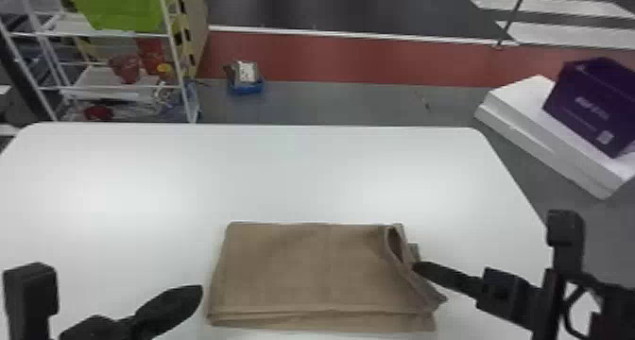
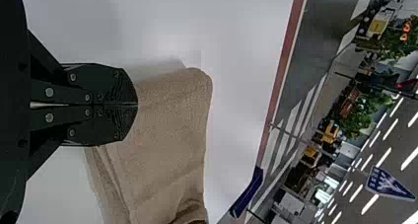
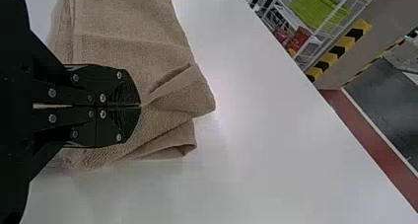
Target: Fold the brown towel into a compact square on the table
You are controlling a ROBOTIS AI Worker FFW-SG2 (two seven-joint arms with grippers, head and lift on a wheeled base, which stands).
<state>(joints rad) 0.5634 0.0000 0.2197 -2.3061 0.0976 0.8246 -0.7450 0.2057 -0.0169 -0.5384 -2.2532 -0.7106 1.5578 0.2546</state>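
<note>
The brown towel (image 1: 302, 268) lies folded on the table (image 1: 302, 174), left gripper (image 2: 137, 104) closed, empty; dragging by the closed right gripper (image 3: 141, 105) – hold unclear – could skew its rucked edge.

I am black all over. Between seven and eight o'clock in the head view, my left hand (image 1: 198, 289) ends in a smooth, leaf-shaped taper; between four and five, my right hand (image 1: 417, 267) is slimmer to look at, springing from a chunky, squared knuckle (image 1: 501, 292). Behind each stands a block-topped post, one near eight o'clock (image 1: 30, 292), one near four (image 1: 565, 228), the latter with a thin black loop (image 1: 568, 300) beside it, cable or bracket I cannot tell. Up close, my flat fingers (image 2: 106, 81) mirror each other, dotted with round silvery screws (image 2: 49, 92) and finely ridged toward their blunt tips.
</note>
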